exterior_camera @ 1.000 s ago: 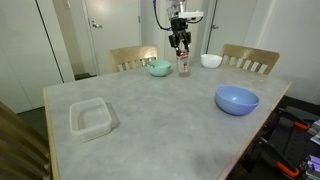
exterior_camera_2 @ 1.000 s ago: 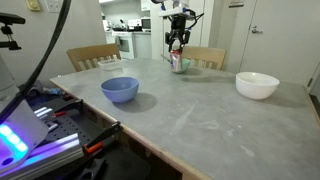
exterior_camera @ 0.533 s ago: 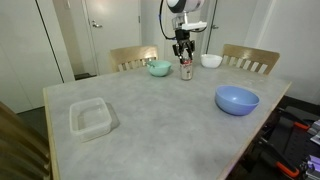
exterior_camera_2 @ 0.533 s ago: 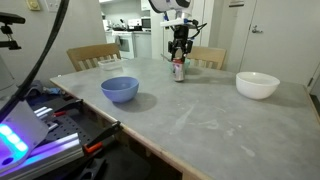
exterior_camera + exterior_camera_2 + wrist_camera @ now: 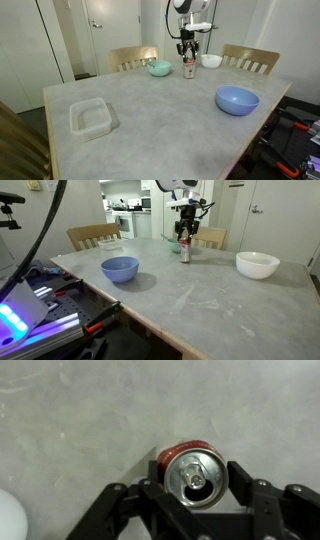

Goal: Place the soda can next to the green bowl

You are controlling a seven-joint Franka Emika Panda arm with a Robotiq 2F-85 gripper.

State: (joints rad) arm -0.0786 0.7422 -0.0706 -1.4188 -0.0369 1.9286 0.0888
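Observation:
The soda can is a small silver can with red markings, upright near the far edge of the table in both exterior views. My gripper comes down on it from above and is shut on its top. In the wrist view the can's open top sits between the two black fingers, which press its sides. The can's base is at or just above the table surface. The pale mint green bowl stands a little to the can's left, apart from it.
A small white bowl stands just right of the can and also shows in an exterior view. A larger light-blue bowl and a clear square container are nearer the front. Wooden chairs stand behind the table.
The gripper has carried the can a short way sideways, away from the green bowl and toward the white bowl, and slightly lower.

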